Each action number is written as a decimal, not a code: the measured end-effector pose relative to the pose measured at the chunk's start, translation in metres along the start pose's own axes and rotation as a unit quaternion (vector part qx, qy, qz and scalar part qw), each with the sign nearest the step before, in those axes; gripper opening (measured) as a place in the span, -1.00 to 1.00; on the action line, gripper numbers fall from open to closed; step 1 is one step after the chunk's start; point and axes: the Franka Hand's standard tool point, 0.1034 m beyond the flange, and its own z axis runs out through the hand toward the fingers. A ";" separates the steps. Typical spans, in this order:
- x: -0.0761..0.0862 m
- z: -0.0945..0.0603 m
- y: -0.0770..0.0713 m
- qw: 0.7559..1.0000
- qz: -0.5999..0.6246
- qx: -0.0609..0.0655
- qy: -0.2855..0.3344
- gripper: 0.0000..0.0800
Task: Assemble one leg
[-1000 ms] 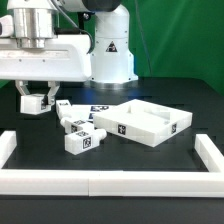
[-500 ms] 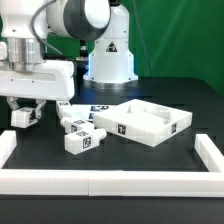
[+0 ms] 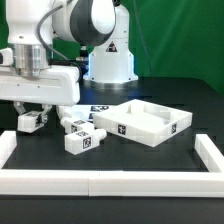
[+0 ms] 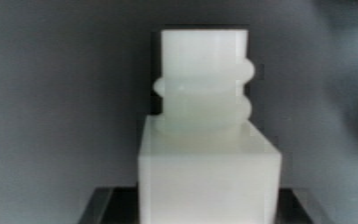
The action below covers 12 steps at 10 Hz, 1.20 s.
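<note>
Firstly, the hand point(image 3: 31, 118): it sits low on the exterior view's left, under the arm's white wrist block, with its jaws partly closed and gripping one leg point(image 3: 30, 124) between them. This is a small white block with a black-and-white tag on its right side. The leg is close above the table point(image 3: 150, 165) or on it; whether it touches cannot be told. It is near the left piece of the white rail point(image 3: 8, 143). In the wrist view the same leg point(image 4: 202, 150) fills the middle of the frame. It is a square white body that narrows to a ribbed, rounded neck and ends in a flat tip, seen against the dark table. The picture is soft and no tag can be read there. The loose legs point(image 3: 78, 134) are a tight cluster of like tagged blocks on the table, just beside the held leg toward the exterior view's right and apart from it. They overlap, so the count is uncertain. The tray point(image 3: 150, 130) is large, white and square with a raised rim, and it lies flat on the table to the right of the cluster. There are tags on its two near walls, and its floor shows plain white within the rim. The marker board point(image 3: 98, 107) is a thin flat piece just behind the tray's left corner, partly hidden by it. The white rail also runs along the table's front edge and up the right side. The arm's base point(image 3: 108, 55) stands behind, at the centre.
</note>
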 end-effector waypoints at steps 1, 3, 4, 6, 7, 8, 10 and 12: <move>0.000 0.000 0.000 1.000 0.000 0.000 0.000 -0.05; 0.006 -0.016 -0.021 0.999 -0.009 0.035 -0.030 0.52; 0.013 -0.031 -0.035 0.999 -0.021 0.039 -0.022 0.52; 0.026 -0.065 -0.072 0.994 -0.092 0.052 -0.020 0.62; 0.031 -0.072 -0.085 0.990 -0.131 0.051 -0.013 0.62; 0.032 -0.073 -0.099 0.984 -0.168 0.053 -0.010 0.62; 0.028 -0.065 -0.122 0.965 -0.257 0.040 0.015 0.62; 0.027 -0.065 -0.116 0.948 -0.315 0.041 0.011 0.62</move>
